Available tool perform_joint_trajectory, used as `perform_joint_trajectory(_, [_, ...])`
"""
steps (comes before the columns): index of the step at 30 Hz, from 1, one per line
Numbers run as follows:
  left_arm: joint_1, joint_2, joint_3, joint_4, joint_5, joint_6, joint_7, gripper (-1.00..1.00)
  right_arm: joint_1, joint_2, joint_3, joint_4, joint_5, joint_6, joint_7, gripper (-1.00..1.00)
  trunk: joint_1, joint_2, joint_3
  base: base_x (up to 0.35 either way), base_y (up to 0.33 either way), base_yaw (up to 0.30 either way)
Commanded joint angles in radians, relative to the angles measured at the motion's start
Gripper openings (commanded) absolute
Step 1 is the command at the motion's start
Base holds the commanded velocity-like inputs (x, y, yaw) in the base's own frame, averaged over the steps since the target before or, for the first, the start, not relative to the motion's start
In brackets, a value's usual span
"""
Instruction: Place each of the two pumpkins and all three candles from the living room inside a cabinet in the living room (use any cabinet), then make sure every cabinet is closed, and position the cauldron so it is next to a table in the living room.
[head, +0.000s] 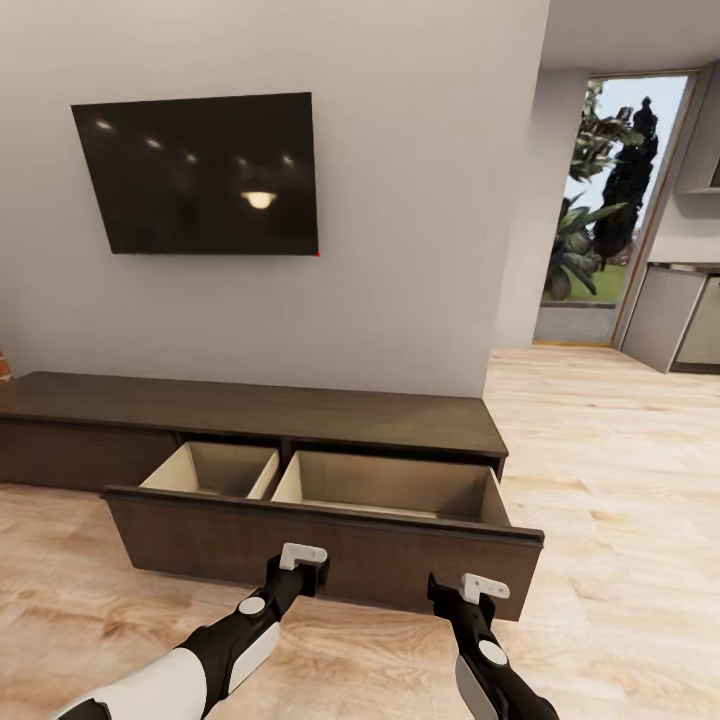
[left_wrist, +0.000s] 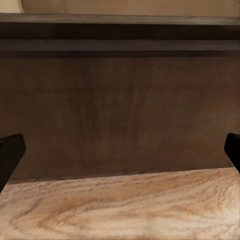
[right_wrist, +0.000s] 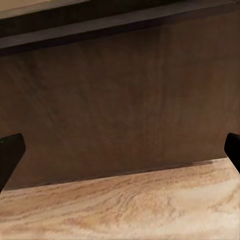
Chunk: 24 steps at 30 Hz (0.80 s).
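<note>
on the wall at upper left, a dark television (head: 196, 172). below it, along the wall, the long low dark brown cabinet (head: 250, 405), with its wide drawer (head: 320, 545) pulled out toward the floor (head: 620, 480) and showing two tan compartments, both bare inside as far as visible. no pumpkins, candles or cauldron visible here.

just in front of the drawer's face, left of centre, the left gripper (head: 300, 572); in the left wrist view, fingertips (left_wrist: 11, 150) spread wide at the frame's edges, released, holding nothing, with the drawer front close ahead. further right, the right gripper (head: 470, 600), likewise near the drawer front; in the right wrist view, fingertips (right_wrist: 11, 150) also spread apart, released and empty. whether either touches the wood, impossible to tell. at far right, a doorway with greenery (head: 600, 200) beyond.

likely step: dealing with the open drawer, either leaving it ready for loading or pushing it shut. for a clean push, best to press both grippers flat and level on the front, evenly spaced, moving together so the drawer slides straight without skewing. since nothing is inside yet, probably wiser to leave it open.
</note>
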Motion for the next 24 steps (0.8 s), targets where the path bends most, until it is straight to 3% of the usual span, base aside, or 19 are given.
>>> perform_joint_trajectory(1, [-0.001,0.0,-0.008,0.0,0.005,-0.004,0.006,1.0,-0.001,0.0,0.005,0.001,-0.01,-0.005,-0.004,1.0,0.0,0.0,-0.001,0.009,0.0,0.0])
perform_joint_trajectory(24, [-0.001,0.0,-0.008,0.0,0.005,-0.001,0.006,1.0,-0.001,-0.001,0.005,-0.001,-0.01,-0.006,-0.004,1.0,0.009,-0.005,-0.082,0.001,0.0,0.0])
